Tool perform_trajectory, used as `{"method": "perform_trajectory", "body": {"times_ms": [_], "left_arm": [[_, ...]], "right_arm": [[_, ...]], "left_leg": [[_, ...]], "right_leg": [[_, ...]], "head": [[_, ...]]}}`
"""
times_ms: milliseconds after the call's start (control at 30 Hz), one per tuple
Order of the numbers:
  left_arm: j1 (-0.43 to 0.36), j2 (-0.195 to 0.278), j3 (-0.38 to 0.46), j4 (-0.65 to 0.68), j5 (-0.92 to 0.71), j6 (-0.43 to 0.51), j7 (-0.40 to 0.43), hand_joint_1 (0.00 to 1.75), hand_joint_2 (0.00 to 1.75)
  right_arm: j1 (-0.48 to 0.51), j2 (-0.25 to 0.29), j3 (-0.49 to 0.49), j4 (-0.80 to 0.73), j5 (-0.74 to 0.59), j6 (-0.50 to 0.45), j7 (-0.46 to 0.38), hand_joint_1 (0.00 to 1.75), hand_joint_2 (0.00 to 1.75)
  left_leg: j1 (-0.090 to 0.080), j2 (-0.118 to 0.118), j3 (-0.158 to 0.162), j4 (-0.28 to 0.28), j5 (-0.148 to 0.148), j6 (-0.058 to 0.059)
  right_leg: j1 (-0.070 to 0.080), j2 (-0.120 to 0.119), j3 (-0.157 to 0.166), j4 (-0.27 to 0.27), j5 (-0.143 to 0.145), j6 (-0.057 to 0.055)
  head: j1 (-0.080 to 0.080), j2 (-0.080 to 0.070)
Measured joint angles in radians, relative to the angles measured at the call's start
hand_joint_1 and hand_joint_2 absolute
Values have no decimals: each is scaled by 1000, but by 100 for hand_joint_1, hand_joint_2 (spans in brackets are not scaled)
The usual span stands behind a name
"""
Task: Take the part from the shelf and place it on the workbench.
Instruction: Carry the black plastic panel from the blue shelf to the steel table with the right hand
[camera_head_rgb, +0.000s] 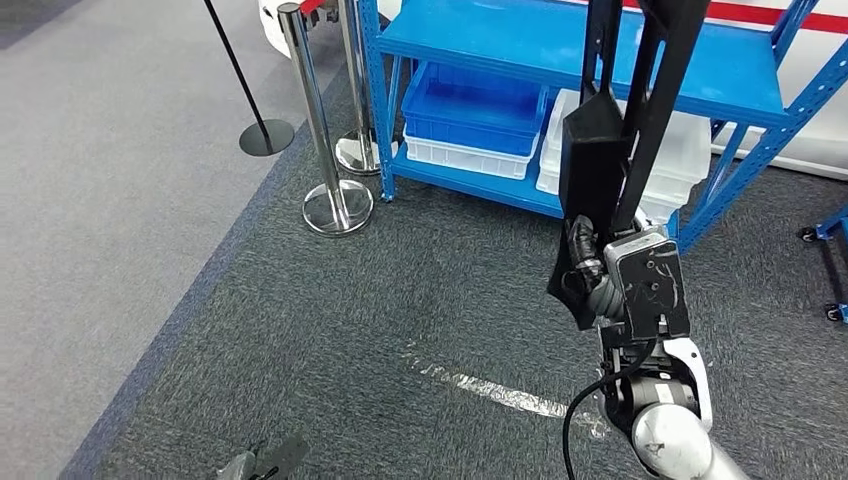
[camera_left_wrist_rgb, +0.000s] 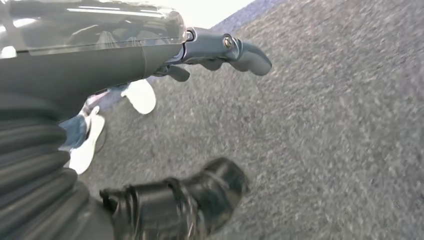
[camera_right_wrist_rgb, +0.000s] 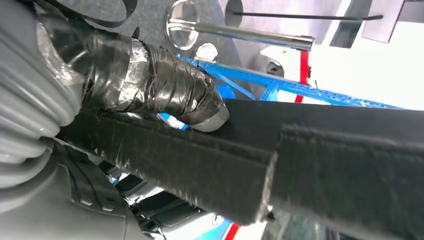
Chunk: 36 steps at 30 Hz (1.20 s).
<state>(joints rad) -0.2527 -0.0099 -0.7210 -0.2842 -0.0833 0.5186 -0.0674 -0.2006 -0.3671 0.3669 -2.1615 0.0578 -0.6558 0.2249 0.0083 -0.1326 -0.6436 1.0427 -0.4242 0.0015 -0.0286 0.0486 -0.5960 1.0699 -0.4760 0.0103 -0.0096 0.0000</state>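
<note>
At the far left of the head view lies pale grey floor, then dark grey carpet with chrome barrier posts (camera_head_rgb: 322, 120) in the upper left. At the bottom edge, left of centre, the left hand (camera_head_rgb: 262, 462) just pokes in; in the left wrist view its dark fingers (camera_left_wrist_rgb: 240, 50) are spread over bare carpet with nothing between them, so it hangs open and idle.

Further right stands the blue metal shelf (camera_head_rgb: 560, 45), with a blue plastic bin (camera_head_rgb: 470, 110) and a white plastic crate (camera_head_rgb: 680, 150) on its lower level.

Right of centre, the right hand (camera_head_rgb: 600, 280) grips the long black angular part (camera_head_rgb: 610, 120), which is off the shelf and rises from the hand, long axis near upright. In the right wrist view its taped thumb (camera_right_wrist_rgb: 165, 95) presses on the part. No workbench is visible, so the carry seems unfinished.
</note>
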Motion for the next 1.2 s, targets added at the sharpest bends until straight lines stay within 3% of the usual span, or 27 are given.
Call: {"method": "perform_trajectory", "body": {"times_ms": [67, 133, 200, 233, 267, 300, 367, 433, 500, 533, 567, 633, 700, 733, 767, 800, 867, 933, 967, 1000, 1033, 1100, 1167, 1200], "left_arm": [[-1, 1, 0, 0, 0, -4, 6, 0, 175], [-4, 0, 0, 0, 0, -4, 15, 0, 175], [-1, 0, 0, 0, 0, -4, 30, 0, 175], [3, 1, 0, 0, 0, -3, 35, 0, 175], [8, 2, 0, 0, 0, -2, 39, 0, 175], [12, 4, 0, 0, 0, -1, 39, 0, 175], [13, 8, 0, 0, 0, 1, 38, 0, 175], [10, 10, 0, 0, 0, 2, 37, 0, 175], [12, 12, 0, 0, 1, 2, 36, 0, 175], [14, 12, 0, 0, 2, 2, 36, 0, 175], [15, 12, 0, 0, 3, 2, 36, 0, 175], [15, 12, 0, 0, 6, 2, 37, 0, 175], [16, 13, 0, 0, 12, 2, 33, 0, 175], [20, 14, 0, 0, 16, 2, 28, 0, 175], [26, 16, 0, 0, 19, 2, 22, 0, 175], [32, 17, 0, 0, 22, 3, 15, 0, 175], [40, 21, 0, 0, 25, 4, 5, 0, 175], [42, 25, 0, 0, 29, 6, 2, 0, 175], [44, 28, 0, 0, 31, 8, 1, 0, 175], [48, 31, 0, 0, 32, 9, -1, 0, 175], [54, 34, 0, 0, 31, 10, -2, 0, 175], [59, 39, 0, 0, 25, 10, 3, 0, 175], [58, 40, 0, 0, 19, 10, 13, 0, 175], [59, 40, 0, 0, 17, 10, 17, 0, 175]], "right_arm": [[1, -1, 0, -8, 8, 0, 1, 175, 175], [6, -1, 0, -15, 16, 0, 3, 175, 175], [16, -2, 0, -20, 23, 0, 4, 175, 175], [23, -2, 0, -22, 24, 0, 4, 175, 175], [28, -2, 0, -25, 24, 0, 4, 175, 175], [33, -2, 0, -28, 24, 0, 4, 175, 175], [37, -2, 0, -37, 23, 0, 3, 175, 175], [40, -2, 0, -43, 21, 0, 0, 175, 175], [41, -1, 0, -44, 17, 0, -4, 175, 175], [40, -1, 0, -44, 15, 0, -7, 175, 175], [40, 0, 0, -44, 13, 0, -13, 175, 175], [40, 0, 0, -43, 12, 0, -26, 175, 175], [44, 0, 0, -43, 7, 0, -35, 175, 175], [46, 0, 0, -43, 4, 0, -37, 175, 175], [47, 0, 0, -43, 1, 0, -41, 175, 175], [47, 0, 0, -43, 0, 0, -44, 175, 175], [45, 0, 0, -43, -3, 0, -51, 175, 175], [44, 1, 1, -44, -5, 0, -54, 175, 175], [44, 1, 1, -45, -6, 0, -52, 175, 175], [43, 1, 2, -46, -6, 0, -51, 175, 175], [41, 1, 2, -46, -6, 0, -50, 175, 175], [37, 1, 3, -47, -6, 0, -49, 175, 175], [37, 1, 3, -48, -3, 0, -47, 175, 175], [38, 1, 3, -48, -2, 0, -45, 175, 175]], "left_leg": [[-2, 40, -19, 32, -20, -10], [-4, 100, -70, 139, -75, -20], [-1, 121, -122, 251, -117, -25], [0, 124, -128, 266, -116, -24], [0, 127, -114, 244, -98, -22], [-2, 136, -83, 188, -69, -16], [-14, 188, -11, 55, -25, 1], [-27, 217, 18, -7, -15, 16], [-26, 191, 18, -17, -9, 24], [-23, 177, 23, -26, -5, 28], [-19, 164, 29, -35, 0, 33], [-13, 138, 37, -45, 8, 41], [-13, 108, 35, -44, 10, 45], [-13, 92, 35, -42, 9, 44], [-12, 75, 35, -38, 8, 43], [-10, 58, 34, -33, 6, 40], [-7, 27, 26, -15, -2, 29], [-5, -2, 8, -1, -4, 16], [-4, -15, -1, 2, -2, 9], [-2, -29, -6, 0, 2, 4], [-1, -26, -11, 3, 2, -2], [-4, 29, -37, 49, -22, -11], [-4, 102, -98, 166, -75, -19], [-3, 117, -131, 226, -95, -22]], "right_leg": [[-3, -25, 2, -6, 4, -13], [-1, -52, 3, -9, 5, -21], [2, -82, 3, -9, 4, -24], [3, -95, 3, -9, 4, -24], [4, -108, 3, -9, 3, -24], [5, -121, 4, -9, 2, -24], [10, -145, 7, -10, -1, -21], [16, -170, 11, -14, -3, -13], [18, -191, 19, -20, -5, -3], [17, -179, 22, -18, -10, 2], [15, -153, 18, -1, -24, 6], [11, -82, -22, 92, -76, 10], [10, -54, -82, 210, -120, 12], [9, -51, -97, 235, -119, 14], [8, -50, -96, 222, -98, 16], [5, -46, -77, 175, -62, 18], [-4, -2, -26, 53, -8, 22], [-10, 41, -4, 2, -1, 22], [-8, 45, -5, 0, -4, 19], [-9, 31, -5, 2, -2, 13], [-8, 16, -3, -1, -1, 6], [-10, -13, 3, -6, 1, -7], [-5, -45, 7, -8, -1, -15], [-2, -61, 7, -9, -3, -16]], "head": [[-5, 0], [-13, 0], [-14, 0], [-14, 0], [-14, 0], [-15, 0], [-14, 0], [-14, 0], [-13, 0], [-12, 0], [-11, 0], [-6, 0], [-4, 0], [-4, 0], [-4, 0], [-4, 0], [-3, 0], [-2, 0], [-1, 0], [-1, 0], [-1, 0], [-9, 0], [-17, 0], [-18, 0]]}}
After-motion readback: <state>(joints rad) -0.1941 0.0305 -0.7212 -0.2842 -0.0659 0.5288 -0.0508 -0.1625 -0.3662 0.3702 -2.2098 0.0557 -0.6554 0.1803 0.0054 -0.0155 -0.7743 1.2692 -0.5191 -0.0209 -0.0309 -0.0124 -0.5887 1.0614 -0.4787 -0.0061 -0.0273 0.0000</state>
